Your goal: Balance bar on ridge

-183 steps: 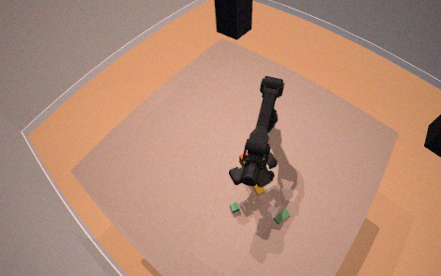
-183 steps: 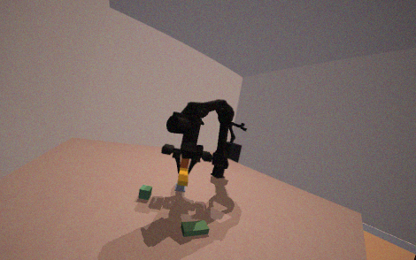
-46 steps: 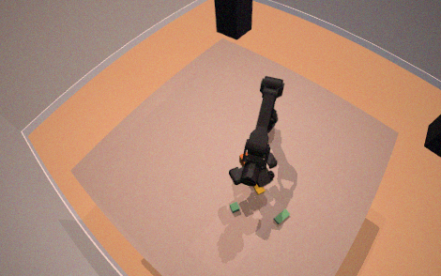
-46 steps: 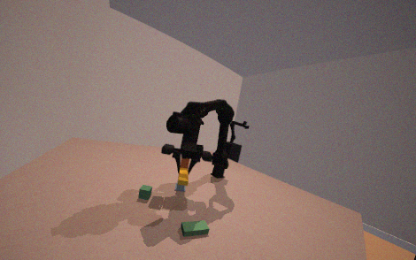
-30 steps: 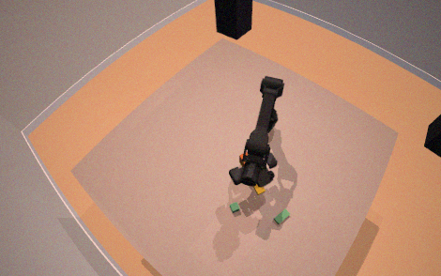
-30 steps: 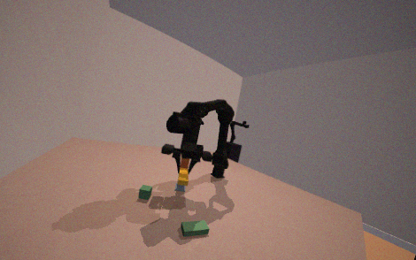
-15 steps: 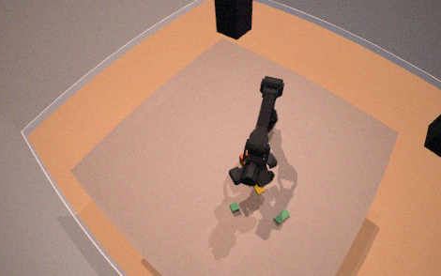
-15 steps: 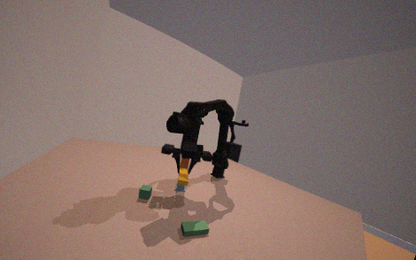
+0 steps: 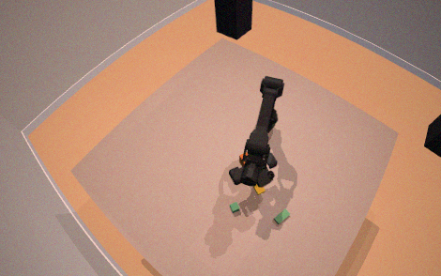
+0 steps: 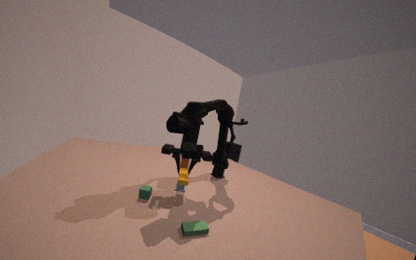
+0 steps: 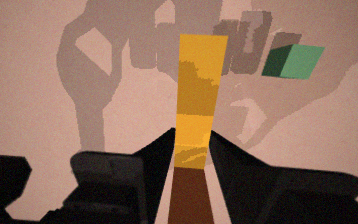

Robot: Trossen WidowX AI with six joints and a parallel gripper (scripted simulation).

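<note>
Gripper [image 9: 252, 176] [image 10: 184, 171] [image 11: 191, 132], ctr of ext. view, looks closed, fingers still tight around the bar [image 9: 259, 190] [image 10: 183, 177] [image 11: 200, 75], apparently on blue ridge [image 10: 180, 187] below. Letting-go step: open evenly, then back off straight w/o tipping it.
</note>
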